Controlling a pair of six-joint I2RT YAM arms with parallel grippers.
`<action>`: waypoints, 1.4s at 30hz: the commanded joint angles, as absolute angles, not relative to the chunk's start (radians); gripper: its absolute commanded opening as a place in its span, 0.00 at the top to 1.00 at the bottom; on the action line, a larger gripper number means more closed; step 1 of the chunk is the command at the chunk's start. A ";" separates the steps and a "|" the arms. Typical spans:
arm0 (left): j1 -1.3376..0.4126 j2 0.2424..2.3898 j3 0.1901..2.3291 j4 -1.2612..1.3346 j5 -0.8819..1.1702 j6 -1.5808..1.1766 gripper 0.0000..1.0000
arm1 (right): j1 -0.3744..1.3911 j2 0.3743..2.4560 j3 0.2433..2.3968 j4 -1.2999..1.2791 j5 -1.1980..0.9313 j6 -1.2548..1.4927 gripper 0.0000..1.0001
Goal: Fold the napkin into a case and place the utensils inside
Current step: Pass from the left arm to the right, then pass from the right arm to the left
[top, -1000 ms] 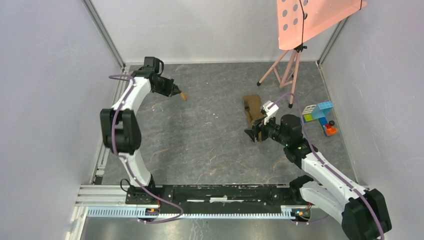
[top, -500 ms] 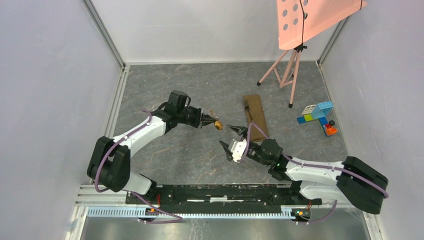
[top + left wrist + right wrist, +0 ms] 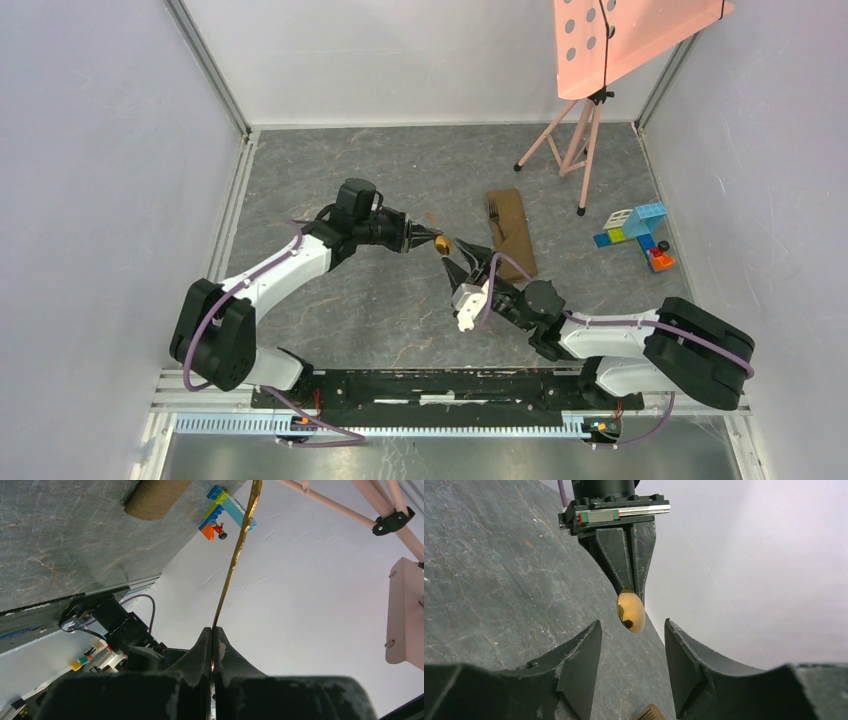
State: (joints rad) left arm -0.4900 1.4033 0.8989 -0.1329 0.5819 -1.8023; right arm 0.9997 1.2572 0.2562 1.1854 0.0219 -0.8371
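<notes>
Spoon (image 3: 441, 242) sits pinched in your L gripper (image 3: 418, 240), long axis crosswise to it, bowl aimed at R gripper (image 3: 458, 258), jaws apart.

The case (image 3: 512, 238) lies right of centre on the table (image 3: 400, 170), a slender utensil (image 3: 494, 211) on its far end; the spoon (image 3: 441, 243) is just left, toy blocks (image 3: 634, 230) well right, a stand (image 3: 577, 140) behind.

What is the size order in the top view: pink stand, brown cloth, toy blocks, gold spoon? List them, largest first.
1. pink stand, though it sits nearer the camera.
2. brown cloth.
3. toy blocks, close to the cloth in size.
4. gold spoon, partly hidden in the left gripper.
</notes>
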 commanded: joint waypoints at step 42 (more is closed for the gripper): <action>-0.610 1.381 0.640 0.548 0.817 -0.889 0.22 | 0.529 1.172 0.702 0.229 -0.660 0.051 1.00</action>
State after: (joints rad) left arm -0.5694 1.4017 0.6353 0.4294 0.7715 -1.0298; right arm 0.5404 1.1561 0.6270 0.2714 -0.5556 -0.0608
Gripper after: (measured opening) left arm 0.848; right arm 0.018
